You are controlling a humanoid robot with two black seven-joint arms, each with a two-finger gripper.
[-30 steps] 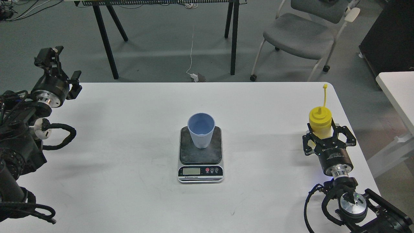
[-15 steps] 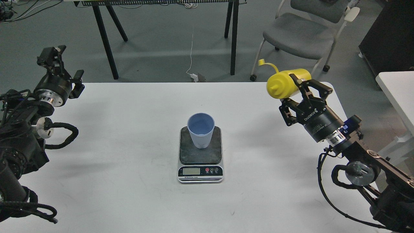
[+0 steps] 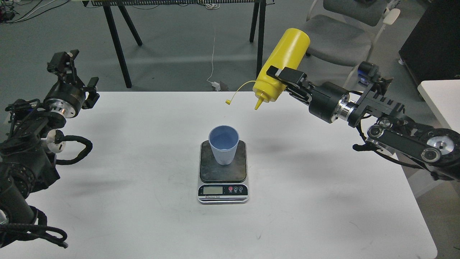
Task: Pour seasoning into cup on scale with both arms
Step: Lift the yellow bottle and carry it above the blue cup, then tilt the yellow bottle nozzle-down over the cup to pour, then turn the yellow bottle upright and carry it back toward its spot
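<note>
The light-blue ribbed cup (image 3: 224, 144) stands upright on the dark platform of the scale (image 3: 222, 189) at the table's middle. My right gripper (image 3: 284, 76) is shut on the yellow seasoning bottle (image 3: 282, 64), held in the air up and to the right of the cup. The bottle is tipped over, its nozzle pointing down and left, and its cap strap (image 3: 237, 94) hangs to the left. The nozzle is above the table behind the cup, not over it. My left gripper (image 3: 72, 73) is open and empty at the table's far left edge.
The white table (image 3: 143, 201) carries only the scale and cup. Behind it stand black table legs (image 3: 116, 43) and a grey chair (image 3: 334, 36). A second white table (image 3: 442, 100) sits at the right edge.
My right arm has lifted the bottle and swung it left toward the cup, tipping it from upright to nozzle-down. The left arm has shifted only slightly. Cup and scale have not moved.
</note>
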